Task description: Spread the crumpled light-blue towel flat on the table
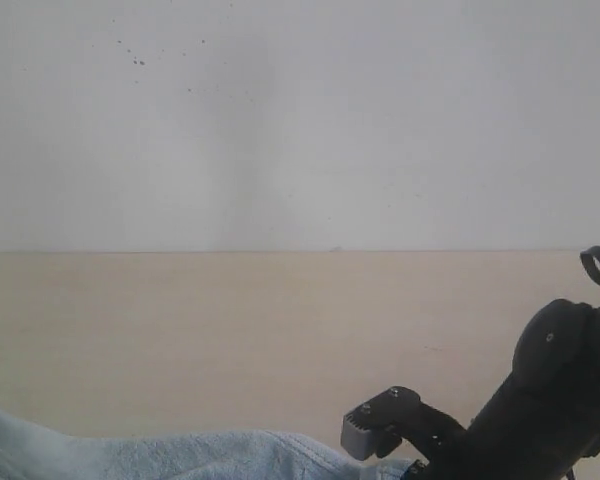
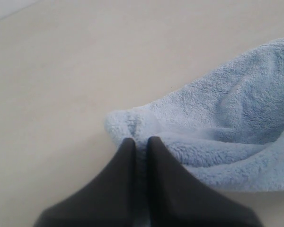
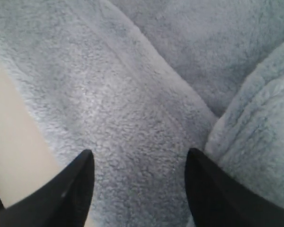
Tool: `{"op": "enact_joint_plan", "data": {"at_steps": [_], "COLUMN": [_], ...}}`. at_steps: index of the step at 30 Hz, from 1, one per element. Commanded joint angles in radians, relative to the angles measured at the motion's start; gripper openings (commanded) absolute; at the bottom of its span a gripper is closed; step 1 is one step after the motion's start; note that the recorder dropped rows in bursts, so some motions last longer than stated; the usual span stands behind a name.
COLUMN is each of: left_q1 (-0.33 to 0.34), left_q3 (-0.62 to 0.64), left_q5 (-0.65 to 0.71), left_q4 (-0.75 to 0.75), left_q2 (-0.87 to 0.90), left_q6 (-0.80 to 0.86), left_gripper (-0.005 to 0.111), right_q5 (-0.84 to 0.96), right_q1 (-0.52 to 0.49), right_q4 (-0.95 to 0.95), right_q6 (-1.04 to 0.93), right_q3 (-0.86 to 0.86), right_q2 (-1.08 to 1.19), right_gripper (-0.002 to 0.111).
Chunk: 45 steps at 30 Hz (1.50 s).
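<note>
With my left tool (image 2: 141,141) pinching a corner of the towel (image 2: 227,118), bunched on the desk (image 2: 61,71), and my right tool (image 3: 139,163) spread over a fold, I judge the next move is closing there and drawing the cloth apart.

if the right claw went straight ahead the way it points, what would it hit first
The pale light-blue fluffy terry-cloth towel: the open right claw points straight onto its surface, seemingly close, though depth is hard to judge.

There is one light-blue towel (image 1: 180,455), one beige table (image 1: 230,330) and one white wall (image 1: 300,120). There are two dark grippers, the left gripper (image 2: 141,142) and the right gripper (image 3: 139,153).
</note>
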Motion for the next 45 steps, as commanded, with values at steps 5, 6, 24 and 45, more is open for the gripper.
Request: {"op": "enact_joint_plan", "data": {"at_steps": [5, 6, 24, 45], "left_q1": [0.001, 0.001, 0.001, 0.001], "left_q3": [0.006, 0.006, 0.006, 0.006], "left_q5": [-0.004, -0.004, -0.006, -0.004], "left_q4": [-0.007, -0.007, -0.008, -0.013], "left_q2": [-0.005, -0.005, -0.005, -0.005], "left_q6": [0.006, 0.006, 0.006, 0.006], "left_gripper": [0.004, 0.004, 0.004, 0.004], "right_q5": [-0.097, -0.1, -0.039, -0.122], "right_q1": [0.0, 0.0, -0.128, -0.049], "right_q4": [-0.31, -0.329, -0.269, -0.448], "right_q6": [0.261, 0.274, 0.286, 0.435], "right_q3": [0.004, 0.004, 0.006, 0.125], "right_q2": [-0.015, -0.03, -0.205, -0.267], "right_gripper": [0.055, 0.055, 0.044, 0.04]}}
